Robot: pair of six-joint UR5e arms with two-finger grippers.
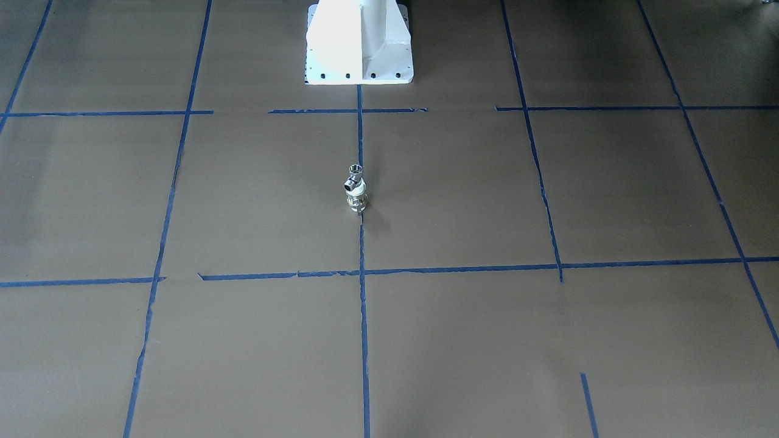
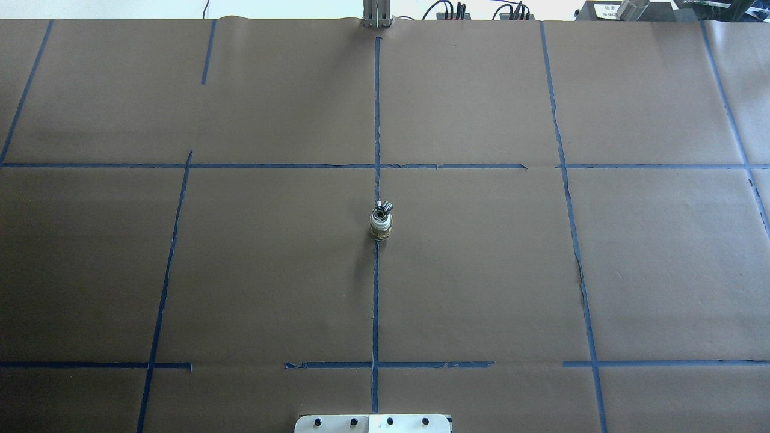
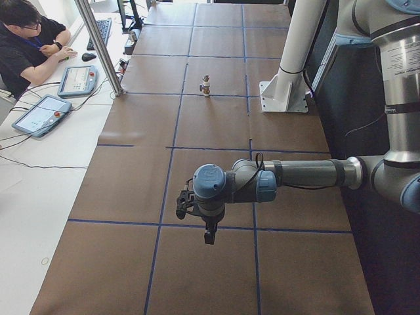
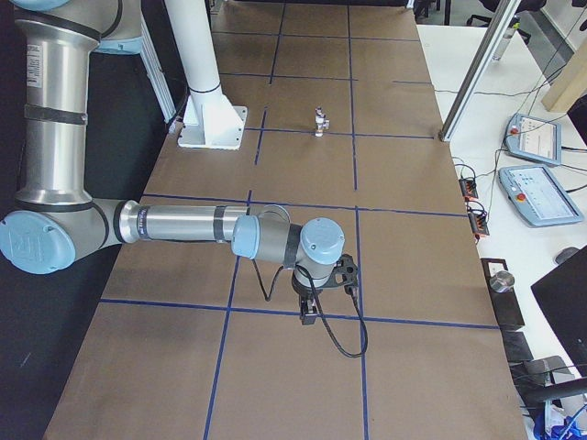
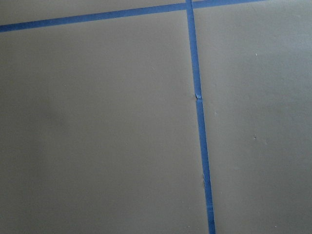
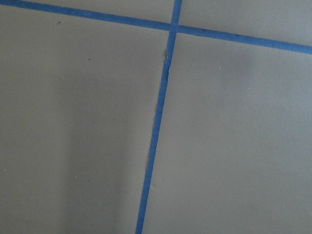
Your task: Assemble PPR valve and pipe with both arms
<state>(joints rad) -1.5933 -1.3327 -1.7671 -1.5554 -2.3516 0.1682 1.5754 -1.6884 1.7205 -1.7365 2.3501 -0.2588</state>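
Chrome T-shaped pipe [image 1: 355, 174] is sitting upright atop the white-and-brass PPR valve [image 1: 356, 198] mid-table, seemingly joined. Black left gripper [image 3: 209, 234] and right gripper [image 4: 309, 314] are hanging clear, jaw state impossible to tell.

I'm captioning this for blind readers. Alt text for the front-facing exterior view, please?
A chrome pipe fitting stands upright atop a white-and-brass PPR valve, on the centre blue tape line of a brown paper-covered table. The robot's white base sits at the top edge.
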